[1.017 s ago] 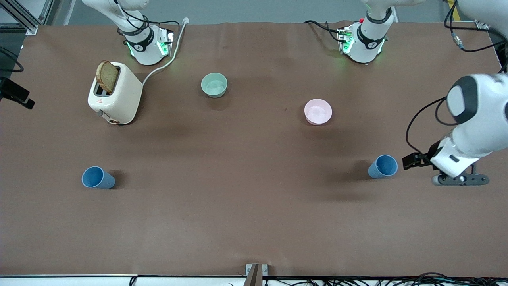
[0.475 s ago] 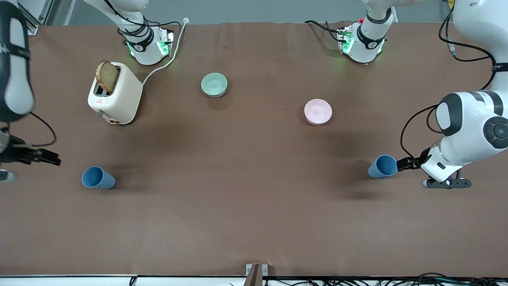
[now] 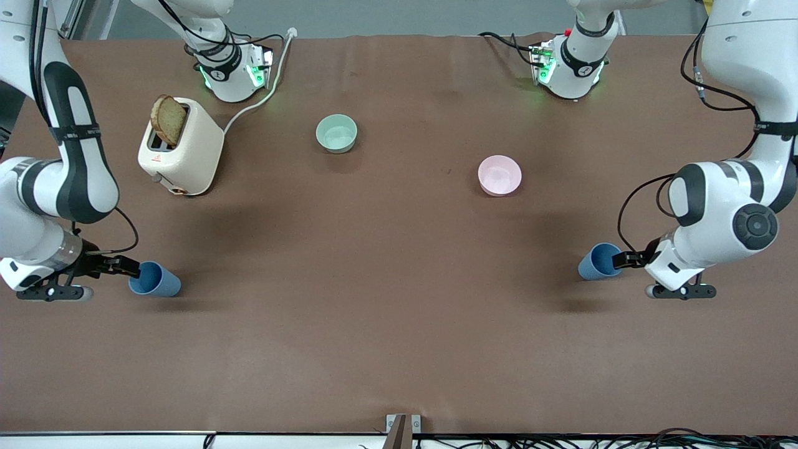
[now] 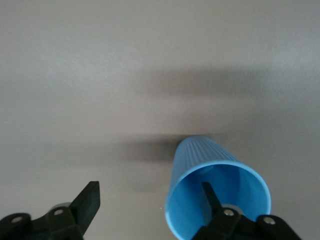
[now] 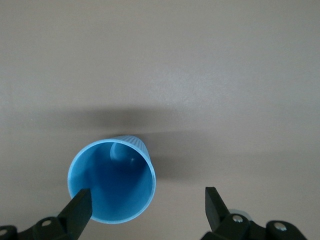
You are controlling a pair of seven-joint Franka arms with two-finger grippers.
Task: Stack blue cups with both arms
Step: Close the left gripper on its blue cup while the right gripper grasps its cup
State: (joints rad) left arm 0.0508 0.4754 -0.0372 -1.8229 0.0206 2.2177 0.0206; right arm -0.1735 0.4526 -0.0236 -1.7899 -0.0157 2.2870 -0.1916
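A brown mat covers the table [image 3: 399,324], its wide stretch nearest the front camera bare; cables run along that edge and a small metal bracket [image 3: 403,426] sits at its middle.

Farther in, two blue cups stand upright and well apart. The blue cup at the right arm's end [image 3: 154,279] has the right gripper [image 3: 132,269] at its rim, fingers spread wide, one finger [image 5: 80,207] over the rim's edge. The blue cup at the left arm's end [image 3: 600,261] has the left gripper [image 3: 625,260] at its rim, fingers apart, one finger [image 4: 210,200] dipping inside the mouth and the other out past the wall; whether either touches plastic is hard to say.

Farther still sit a pale pink bowl [image 3: 499,175] and a pale green bowl [image 3: 336,133], then a cream toaster [image 3: 180,148] with a slice of brown bread [image 3: 168,120] standing out of its slot, its white cord trailing toward the base of another, idle arm behind it.

Both arms run off the frame's edges.
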